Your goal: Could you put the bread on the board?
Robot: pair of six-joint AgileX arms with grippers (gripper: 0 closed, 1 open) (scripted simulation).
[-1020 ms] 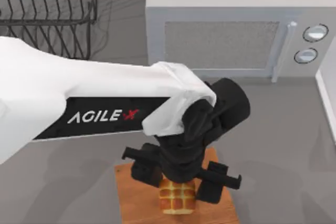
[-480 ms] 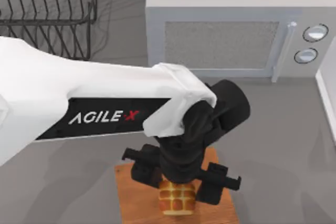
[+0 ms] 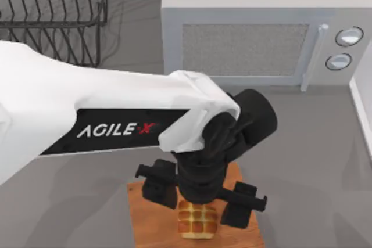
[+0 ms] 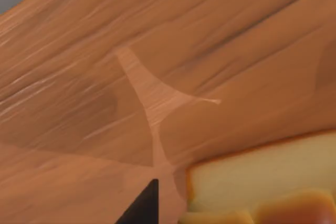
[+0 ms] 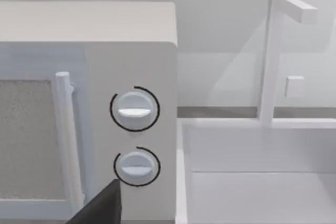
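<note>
Directly below the microwave (image 3: 250,27), left tool (image 3: 200,201) spread over bread (image 3: 197,220) on board (image 3: 151,225).

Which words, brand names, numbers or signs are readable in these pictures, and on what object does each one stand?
"AGILE X": white letters with a red X, on the black panel of the white left arm, seen from the top view.
The two round silver dials of the grey box-shaped microwave carry no readable marks.
Nothing else bears text.

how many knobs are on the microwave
2, both on the right end of the microwave front, one above the other: the upper knob and the lower knob. None look hidden.
</note>
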